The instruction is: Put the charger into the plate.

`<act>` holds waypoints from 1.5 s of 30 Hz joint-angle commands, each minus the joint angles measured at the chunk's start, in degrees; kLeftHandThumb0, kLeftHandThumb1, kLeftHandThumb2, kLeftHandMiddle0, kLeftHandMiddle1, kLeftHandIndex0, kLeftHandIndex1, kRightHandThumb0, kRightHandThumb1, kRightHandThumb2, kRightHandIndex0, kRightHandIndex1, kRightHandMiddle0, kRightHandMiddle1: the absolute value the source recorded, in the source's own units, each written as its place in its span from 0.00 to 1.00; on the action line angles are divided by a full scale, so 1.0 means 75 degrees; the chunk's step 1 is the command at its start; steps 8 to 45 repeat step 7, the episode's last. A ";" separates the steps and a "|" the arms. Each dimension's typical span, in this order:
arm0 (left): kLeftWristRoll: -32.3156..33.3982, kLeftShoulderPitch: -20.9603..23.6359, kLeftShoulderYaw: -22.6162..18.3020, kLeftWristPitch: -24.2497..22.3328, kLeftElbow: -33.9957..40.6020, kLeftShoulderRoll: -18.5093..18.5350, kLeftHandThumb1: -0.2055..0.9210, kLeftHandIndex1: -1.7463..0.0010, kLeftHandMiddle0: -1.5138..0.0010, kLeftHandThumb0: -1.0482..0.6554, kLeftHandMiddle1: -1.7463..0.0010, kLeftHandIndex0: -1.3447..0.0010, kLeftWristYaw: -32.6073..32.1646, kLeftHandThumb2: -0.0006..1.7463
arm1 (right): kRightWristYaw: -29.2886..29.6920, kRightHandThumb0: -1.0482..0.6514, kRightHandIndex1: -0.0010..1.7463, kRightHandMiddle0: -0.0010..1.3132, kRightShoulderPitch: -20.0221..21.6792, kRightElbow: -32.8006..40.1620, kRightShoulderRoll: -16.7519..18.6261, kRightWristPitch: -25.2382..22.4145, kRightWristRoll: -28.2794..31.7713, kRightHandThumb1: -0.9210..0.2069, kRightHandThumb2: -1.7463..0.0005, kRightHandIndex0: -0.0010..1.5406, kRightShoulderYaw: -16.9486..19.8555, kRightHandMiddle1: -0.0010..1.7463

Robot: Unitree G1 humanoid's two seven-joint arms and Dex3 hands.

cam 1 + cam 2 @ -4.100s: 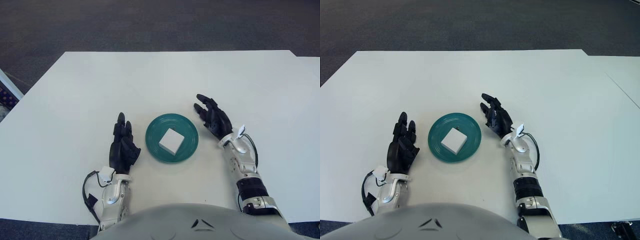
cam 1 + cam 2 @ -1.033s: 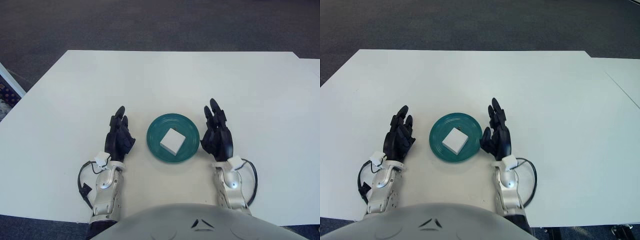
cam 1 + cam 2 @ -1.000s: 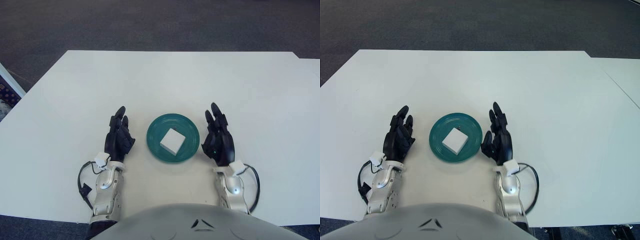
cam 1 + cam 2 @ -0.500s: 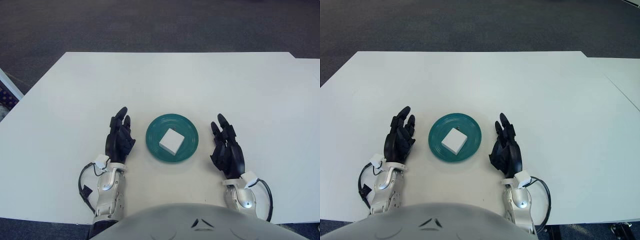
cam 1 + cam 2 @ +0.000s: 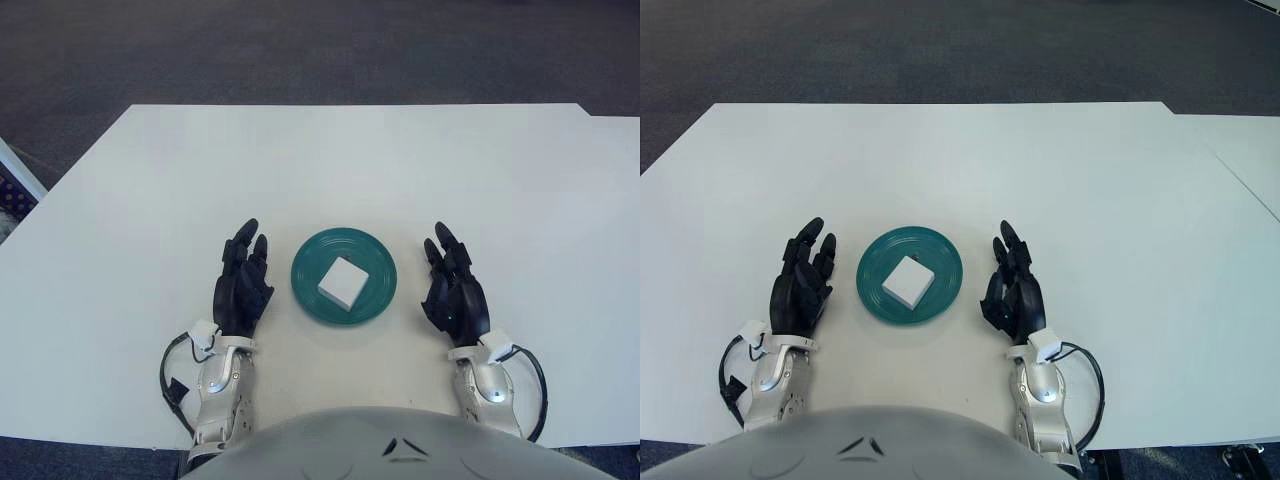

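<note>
- The charger (image 5: 342, 281) is a small white block. It sits inside the plate (image 5: 375, 296), close to the middle, turned a little like a diamond.
- The plate is round and dark green. It lies flat on the white table (image 5: 330, 160), near the robot's edge.
- The left hand (image 5: 241, 286) is just beside the plate on its left side. Its black fingers (image 5: 246, 238) are stretched out and spread. It holds nothing and does not touch the plate.
- The right hand (image 5: 455, 296) is near the plate on its right side, with a gap between them. Its fingers (image 5: 441, 241) are also stretched out and loose, and it holds nothing.
- Both hands point away from the robot, with the plate between them.
- Past the table's far edge is a dark grey floor (image 5: 320, 45).
</note>
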State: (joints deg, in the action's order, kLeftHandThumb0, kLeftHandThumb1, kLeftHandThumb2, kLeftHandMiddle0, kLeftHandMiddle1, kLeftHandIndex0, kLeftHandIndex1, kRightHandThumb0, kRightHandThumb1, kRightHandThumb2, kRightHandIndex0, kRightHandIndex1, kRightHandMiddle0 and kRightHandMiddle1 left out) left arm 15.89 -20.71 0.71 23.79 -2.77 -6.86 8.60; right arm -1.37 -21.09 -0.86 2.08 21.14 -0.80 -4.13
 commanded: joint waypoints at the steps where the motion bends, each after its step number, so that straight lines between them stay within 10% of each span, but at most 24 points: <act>1: -0.0004 -0.0105 0.0017 -0.0166 -0.0442 -0.0310 1.00 0.72 0.85 0.03 1.00 1.00 -0.0117 0.45 | 0.0130 0.10 0.00 0.00 -0.0151 -0.0130 0.0060 -0.0807 -0.0145 0.00 0.46 0.05 -0.0088 0.16; 7: -0.0122 -0.0505 0.0375 0.0040 -0.0080 -0.0488 1.00 0.75 0.85 0.04 1.00 1.00 -0.0173 0.45 | 0.0293 0.14 0.00 0.00 -0.0238 0.0591 0.0231 -0.1614 -0.0142 0.00 0.44 0.06 -0.0277 0.18; 45: -0.0122 -0.0505 0.0375 0.0040 -0.0080 -0.0488 1.00 0.75 0.85 0.04 1.00 1.00 -0.0173 0.45 | 0.0293 0.14 0.00 0.00 -0.0238 0.0591 0.0231 -0.1614 -0.0142 0.00 0.44 0.06 -0.0277 0.18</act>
